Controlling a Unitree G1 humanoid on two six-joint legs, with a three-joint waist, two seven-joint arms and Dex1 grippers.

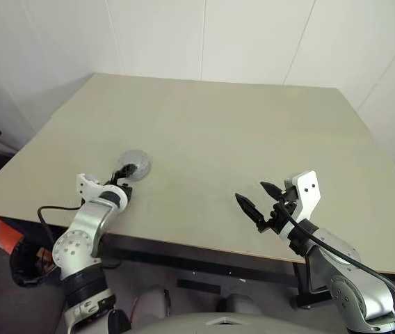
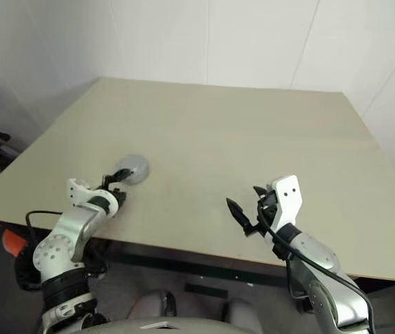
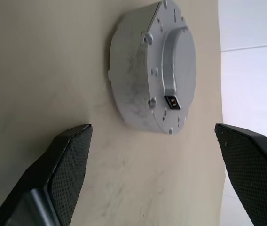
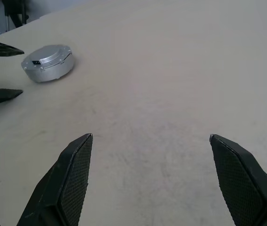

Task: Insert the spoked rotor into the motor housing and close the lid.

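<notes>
The closed silver motor [image 3: 154, 70] sits on the surface [image 1: 239, 139] near its left front edge, lid on, just ahead of the left hand [image 1: 121, 178], whose fingers stand wide and empty. Best to draw that hand straight clear without nudging it. The right hand [image 1: 259, 200], also wide, hovers over bare surface with ample room

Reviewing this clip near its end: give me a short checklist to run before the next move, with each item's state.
1. Lid on the round silver motor case: ok, it sits flush with the screws showing.
2. Case resting flat on the table: ok.
3. Left gripper off the case: ok, open, fingers apart from it on the near side.
4. Right gripper free: ok, open, holding nothing.
5. Spoked wheel seated inside: cannot tell, the closed case hides it.
</notes>
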